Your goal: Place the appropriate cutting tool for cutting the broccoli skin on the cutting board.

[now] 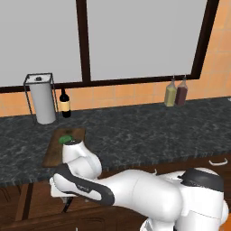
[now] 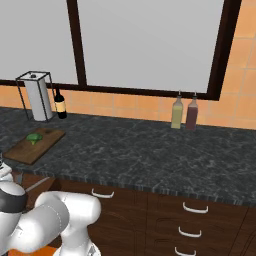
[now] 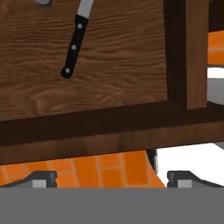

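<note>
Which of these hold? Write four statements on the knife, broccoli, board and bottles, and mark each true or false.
1. The broccoli lies on the cutting board. True.
2. The gripper is shut on the knife. False: its tips stand apart, and the knife lies free on a wooden surface.
3. Two bottles stand side by side on the counter. True.
4. The knife's handle is white. False: it is black.
</note>
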